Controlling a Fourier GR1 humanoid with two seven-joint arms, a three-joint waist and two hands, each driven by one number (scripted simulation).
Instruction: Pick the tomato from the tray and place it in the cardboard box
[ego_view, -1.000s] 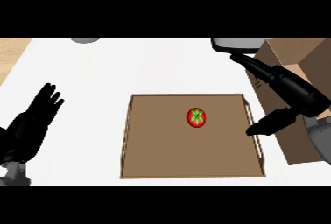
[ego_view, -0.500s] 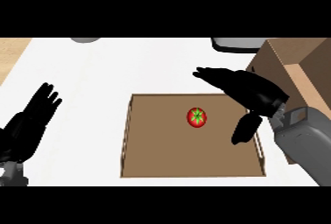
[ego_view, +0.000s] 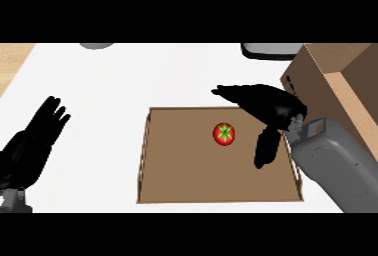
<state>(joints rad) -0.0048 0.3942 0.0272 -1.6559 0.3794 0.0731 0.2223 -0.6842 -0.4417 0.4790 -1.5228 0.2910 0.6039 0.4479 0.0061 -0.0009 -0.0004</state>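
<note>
Hovering open beside the tomato (ego_view: 224, 134), the right robot hand (ego_view: 275, 107) is held off-centre; on closing, the tomato could be nudged away across the tray (ego_view: 177, 185).

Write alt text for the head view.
The right hand hovers open beside a red tomato lying in a brown tray, not touching it. A cardboard box stands at the tray's right; the left hand rests open at the left edge.
</note>
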